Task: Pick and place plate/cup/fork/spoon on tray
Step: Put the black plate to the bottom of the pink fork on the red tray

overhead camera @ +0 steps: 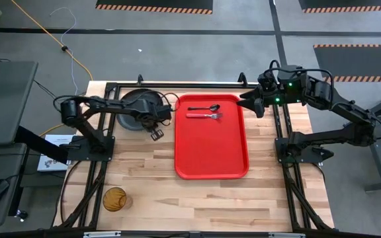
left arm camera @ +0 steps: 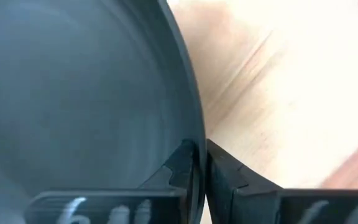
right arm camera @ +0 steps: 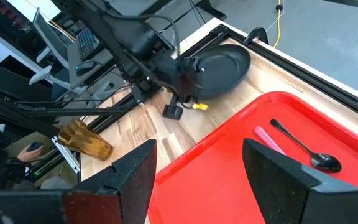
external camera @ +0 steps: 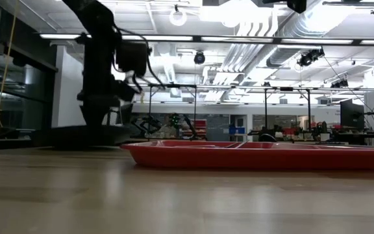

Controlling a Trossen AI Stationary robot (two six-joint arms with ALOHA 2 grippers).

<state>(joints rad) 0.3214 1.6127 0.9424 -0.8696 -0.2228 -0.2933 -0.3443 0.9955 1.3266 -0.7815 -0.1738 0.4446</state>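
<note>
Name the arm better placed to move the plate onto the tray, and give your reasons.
Left. The left gripper is already shut on the plate at its rim, beside the tray. The right gripper hangs open at the tray's far edge, holding nothing.

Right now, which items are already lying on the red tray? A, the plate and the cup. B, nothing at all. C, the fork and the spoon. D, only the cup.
C: the high view shows the spoon and the fork lying on the tray, while the left gripper is shut on the rim of the plate beside the tray, and the cup stands far off on the table.
</note>
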